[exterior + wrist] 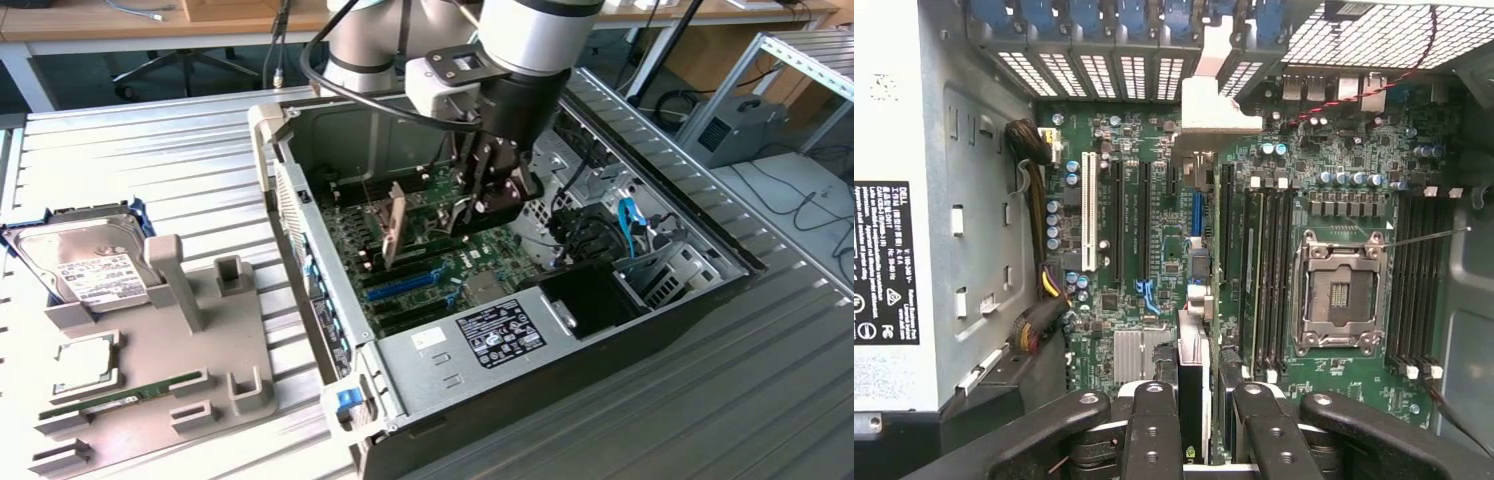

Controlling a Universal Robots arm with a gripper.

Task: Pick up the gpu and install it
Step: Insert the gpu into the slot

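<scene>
Fingers of the black robot hand pinch one slim dark gpu card edge-on between them, upright over the green motherboard inside the open black computer case. Its pale bracket end is still short of the rear slot wall.

On the grey ribbed counter beside the case lie one silver hard drive and one green memory stick, well apart.

The arm is reaching down from the top of the exterior view, its wrist pointing steeply downward. The claw is hanging at its tip, dark and narrow. In the wrist view the claw is showing 2 black fingers standing close together, gripping a thin upright card edge between them.
</scene>
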